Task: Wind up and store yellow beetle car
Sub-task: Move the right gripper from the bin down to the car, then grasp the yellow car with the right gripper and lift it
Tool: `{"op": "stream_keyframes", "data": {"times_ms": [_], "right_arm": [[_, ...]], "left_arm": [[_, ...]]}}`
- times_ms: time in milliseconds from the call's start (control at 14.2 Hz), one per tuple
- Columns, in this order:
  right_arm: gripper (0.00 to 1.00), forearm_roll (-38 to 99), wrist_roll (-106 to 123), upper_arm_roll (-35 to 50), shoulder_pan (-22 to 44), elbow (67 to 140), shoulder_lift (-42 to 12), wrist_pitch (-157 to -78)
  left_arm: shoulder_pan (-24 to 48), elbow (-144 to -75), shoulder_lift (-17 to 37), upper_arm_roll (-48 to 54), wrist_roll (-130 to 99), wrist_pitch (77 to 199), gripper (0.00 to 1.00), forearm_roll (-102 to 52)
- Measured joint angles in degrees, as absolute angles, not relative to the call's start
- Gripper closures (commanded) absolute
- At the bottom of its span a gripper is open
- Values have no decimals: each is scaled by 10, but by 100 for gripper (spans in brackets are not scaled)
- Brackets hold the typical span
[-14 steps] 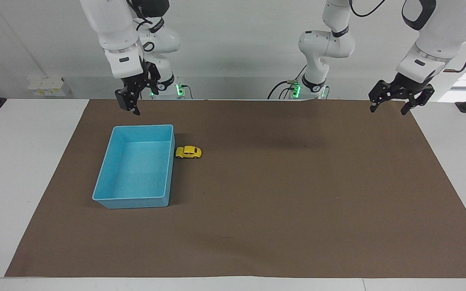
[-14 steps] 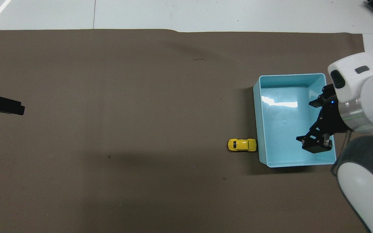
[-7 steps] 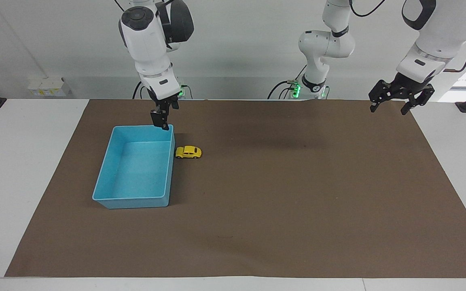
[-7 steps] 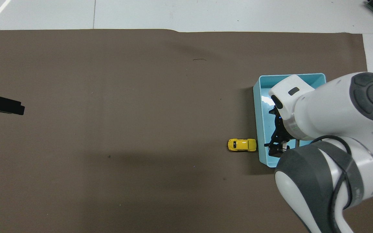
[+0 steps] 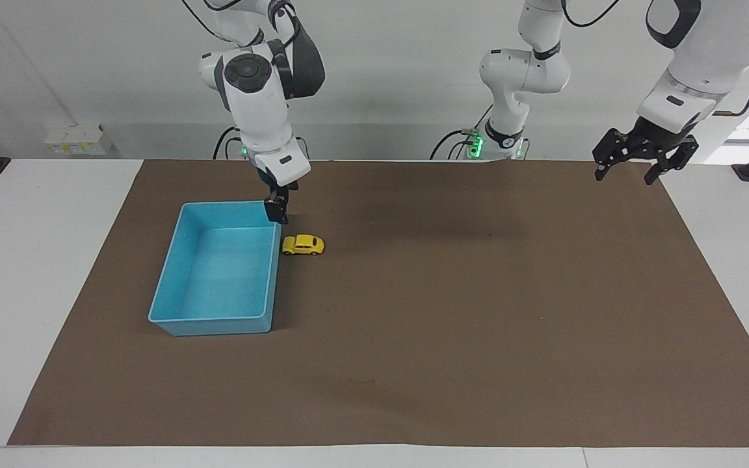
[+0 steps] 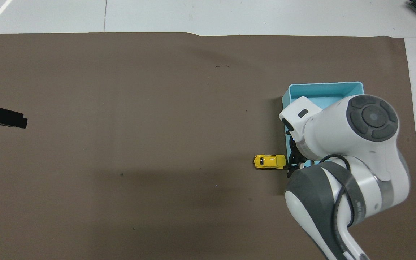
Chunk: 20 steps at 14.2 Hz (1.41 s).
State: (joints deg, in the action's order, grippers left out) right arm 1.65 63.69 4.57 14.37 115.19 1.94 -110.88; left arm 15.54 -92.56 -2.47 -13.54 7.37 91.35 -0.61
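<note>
One yellow beetle car (image 5: 303, 245), one blue tray (image 5: 179, 276), one brown mat (image 5: 452, 312) over the white table (image 5: 36, 260), and two arms, each ending in a black two-finger gripper.

A second ago the right gripper (image 5: 275, 211) hung up in the air over the tray. Half a second ago it had swung over the tray's corner nearest the robots. Now it has dropped lower and slid toward the car, so that it sits over the tray's wall on the car's side, at the corner nearest the robots. In the overhead view the right arm's white and grey links now cover most of the tray, where earlier much of the tray's floor showed. The car, the tray and the left gripper (image 5: 644, 159) have not shifted.

The car stands on its wheels on the mat, just beside the tray's long wall toward the left arm's end. The right gripper is above it and a little to the tray's side — near, but apart, with nothing between its fingers, which stand spread wide.

The left arm waits, its gripper raised over the mat's edge at its own end of the table, well apart from the car — fingers spread and empty
</note>
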Motion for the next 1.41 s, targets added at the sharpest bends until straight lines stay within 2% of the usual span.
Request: {"op": "stream_keyframes", "data": {"times_ms": [634, 1056, 1127, 1338, 1408], "right_arm": [[0, 7, 637, 46, 166, 1281, 18, -1249], [0, -14, 637, 46, 169, 1322, 0, -1324], [3, -16, 637, 46, 169, 1331, -6, -1339], [27, -20, 637, 44, 169, 1343, -26, -1374], [54, -20, 637, 44, 169, 1344, -33, -1385]], "left_arm": [[155, -926, -25, -135, 74, 913, 0, -6], [155, -926, -25, -135, 73, 913, 0, -6], [155, -926, -25, -135, 73, 913, 0, -6], [155, -926, -25, -135, 73, 913, 0, -6], [155, -926, -25, -135, 73, 913, 0, -6]]}}
